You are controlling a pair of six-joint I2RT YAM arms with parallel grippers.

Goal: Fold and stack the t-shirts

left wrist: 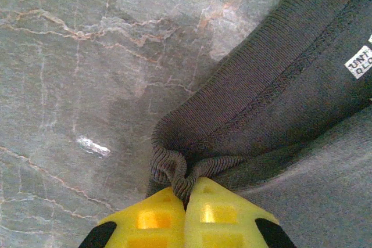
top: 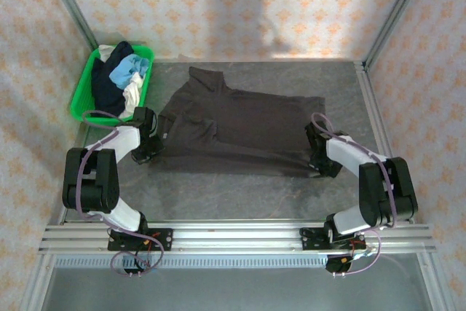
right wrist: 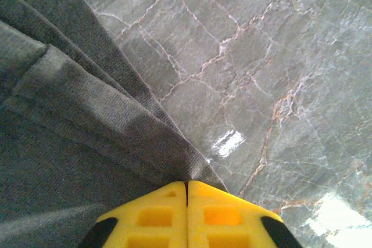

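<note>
Rail, top view: aluminium rail (top: 233, 234) ran across the near edge, both arm bases bolted onto it.
Bench, top view: grey marbled bench (top: 240, 194) carried the dark t-shirt (top: 247, 125), spread across the middle and a touch rumpled on its left side.
Left arm, top view: left end effector (top: 151, 152) was down at the shirt's left edge, right on the cloth.
Right arm, top view: right end effector (top: 317, 162) sat low at the shirt's right near corner.
Basket, top view: green basket (top: 86, 81) stood in the far left corner, beside the shirt, heaped with a navy t-shirt (top: 109, 87), a light blue t-shirt (top: 129, 69) and a cream t-shirt (top: 132, 96).
Left wrist view: yellow jaws were clenched tight on a bunched, ribbed edge of the dark t-shirt, a firm pinch. A white label (left wrist: 359, 62) showed further along the cloth at right, with bare bench to the left.
Right wrist view: yellow jaws were pressed together, grasping the shirt's stitched edge right at their tips. Cloth lay to the left, bare bench to the right.
</note>
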